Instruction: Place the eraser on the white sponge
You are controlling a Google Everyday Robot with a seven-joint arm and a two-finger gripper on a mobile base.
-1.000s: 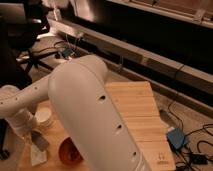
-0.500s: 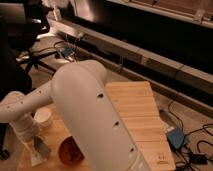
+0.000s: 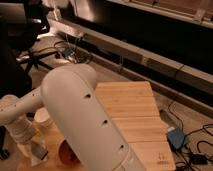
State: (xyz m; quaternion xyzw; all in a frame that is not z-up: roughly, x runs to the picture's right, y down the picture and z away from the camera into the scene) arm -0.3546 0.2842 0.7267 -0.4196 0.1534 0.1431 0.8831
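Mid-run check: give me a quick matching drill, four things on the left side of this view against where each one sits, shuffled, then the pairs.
Things:
1. end effector
2. white cup
3. dark red bowl
4. blue box

Places:
A. on the floor, right of the wooden table
B. on the table, partly hidden behind the big white arm link
C. low at the left table edge, over the pale white sponge
D. on the table, just above the end effector in the image

Pairs: 1-C, 2-D, 3-B, 4-A
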